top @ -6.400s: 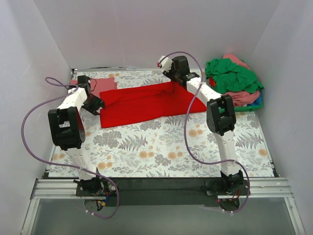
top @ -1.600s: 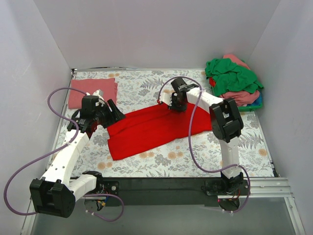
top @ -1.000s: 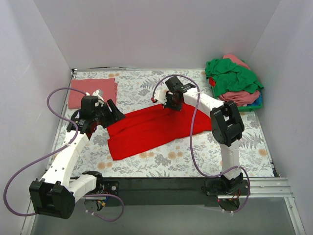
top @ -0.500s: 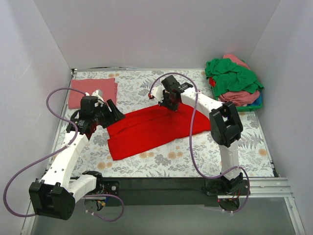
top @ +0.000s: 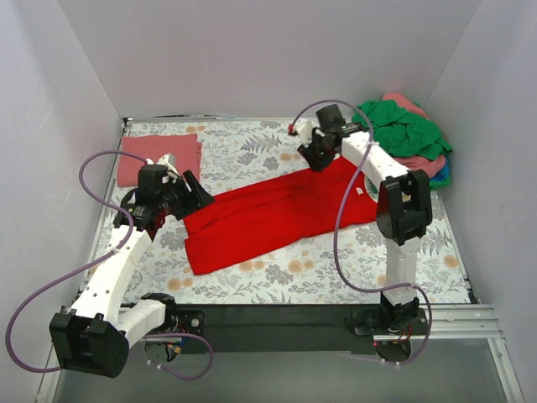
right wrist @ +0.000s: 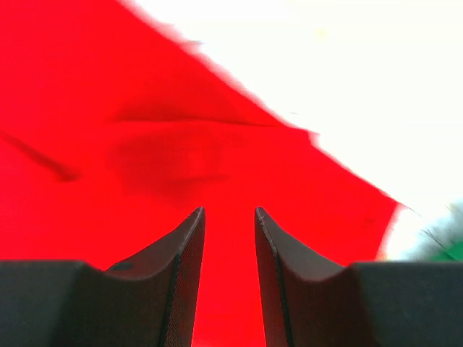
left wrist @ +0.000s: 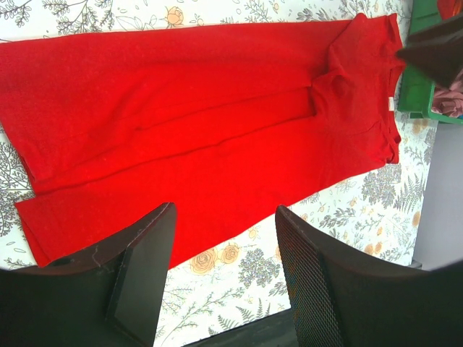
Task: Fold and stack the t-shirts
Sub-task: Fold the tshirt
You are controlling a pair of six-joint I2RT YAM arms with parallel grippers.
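Between the fingertips of the left gripper (left wrist: 224, 210), only air: spread wide, clutching nothing, hanging by the far left corner of the red t-shirt (left wrist: 217, 123). From the top camera, placed at that shirt's left end, well above the cloth.

Between the fingers of the right gripper (right wrist: 229, 211), a narrow gap, with blurred red cloth beyond it and none pinched: released, fingers slightly apart. From above, poised over the far edge of the red t-shirt, toward its right end.

Under both, folded into a long band, sleeves turned in toward the middle, lying flat on the floral tablecloth (top: 277, 269) and slanting from near left to far right, collar end at the right.

Farther out, in the far left corner, a folded salmon-pink t-shirt (top: 155, 158), apart from the red one. At the far right, heaped loose: a green t-shirt (top: 407, 130) on top, pink t-shirts (top: 415, 166) beneath it.
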